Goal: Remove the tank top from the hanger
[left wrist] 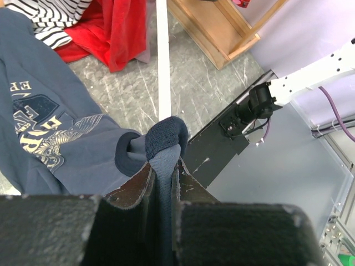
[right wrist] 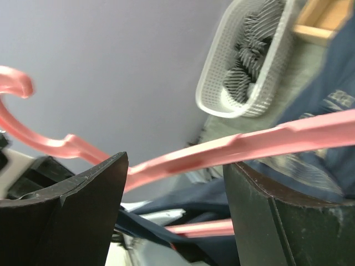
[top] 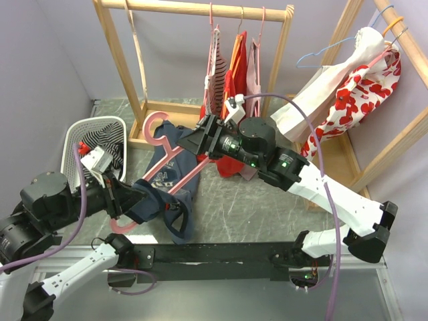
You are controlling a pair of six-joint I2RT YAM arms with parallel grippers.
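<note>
Your left claw (left wrist: 163,169) is clenched on a rolled navy edge of the tank top (left wrist: 61,138), anchoring the cloth so it can be drawn off. Your right claw (right wrist: 176,166) is released, its jaws wide on either side of the pink hanger (right wrist: 277,138), and as far as I can see they don't touch the bar. The tank top is draped round the hanger over the tabletop (top: 254,207), near the white basket (top: 100,122). I judge it is not yet free. A pull on the cloth needs a counter-hold, so clench on the hanger first.
</note>
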